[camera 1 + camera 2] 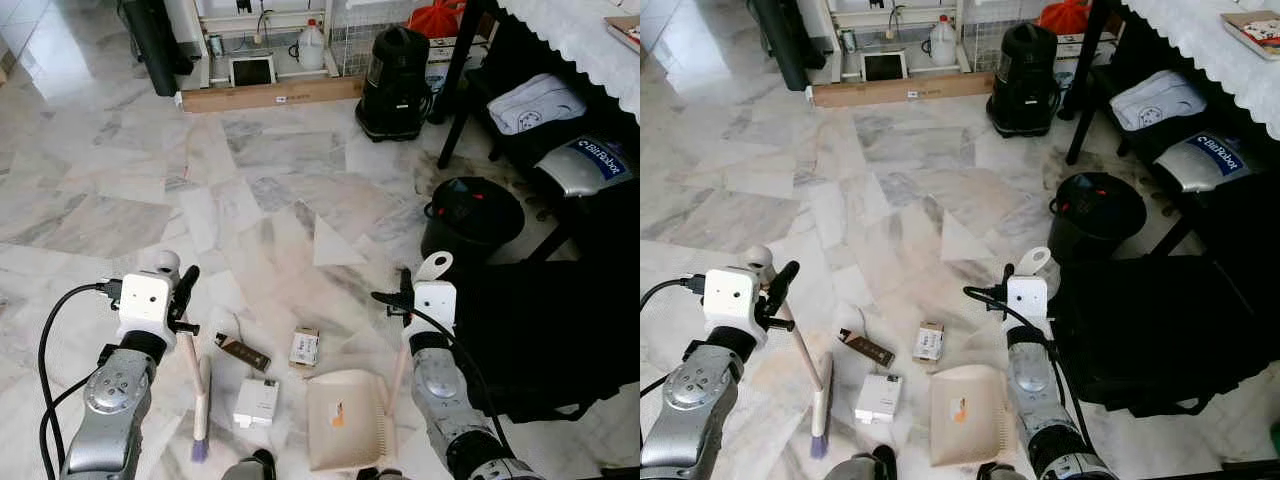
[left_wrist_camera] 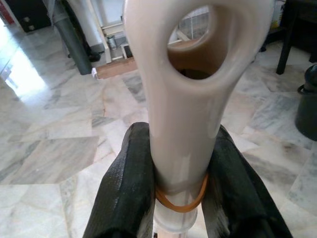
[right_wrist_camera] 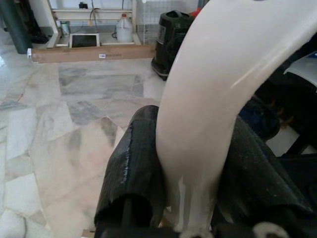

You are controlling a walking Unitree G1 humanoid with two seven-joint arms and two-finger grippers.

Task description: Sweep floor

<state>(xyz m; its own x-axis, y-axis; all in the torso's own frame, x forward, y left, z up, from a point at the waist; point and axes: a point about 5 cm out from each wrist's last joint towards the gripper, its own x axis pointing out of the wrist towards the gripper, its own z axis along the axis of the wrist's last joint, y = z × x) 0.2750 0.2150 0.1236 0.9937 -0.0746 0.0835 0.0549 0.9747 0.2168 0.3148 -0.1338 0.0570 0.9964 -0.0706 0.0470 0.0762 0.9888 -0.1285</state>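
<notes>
You are looking down on a marble floor (image 1: 120,200) that takes up most of the head views. At about two o'clock a dark table (image 1: 560,120) stands with a white lace cloth over its top; folded bags sit on its lower shelf. A large black bag or cover (image 1: 550,330) lies at three o'clock. A black vacuum cleaner (image 1: 397,85) stands at one o'clock, and a black round bin (image 1: 470,215) sits between it and the cover. A long cardboard box (image 1: 270,95) lies at twelve o'clock in front of a white shelf unit with a white jug on it.

Nearer you, at six o'clock, the cream dustpan (image 1: 343,420) lies flat on the floor, its handle rising to your right gripper (image 3: 193,198). In the right wrist view the two black fingers (image 3: 131,168) are closed tight on that cream handle. At seven o'clock your left gripper (image 2: 181,198) is clamped the same way on the broom (image 1: 200,400), whose pale handle has an orange rubber band around it; its head with purple bristles rests on the floor.

Between broom and dustpan lies the litter: a white box (image 1: 257,402) just beside the dustpan, a small carton (image 1: 304,347) above the pan's edge, and a brown wrapper (image 1: 243,352) near the broom handle.
</notes>
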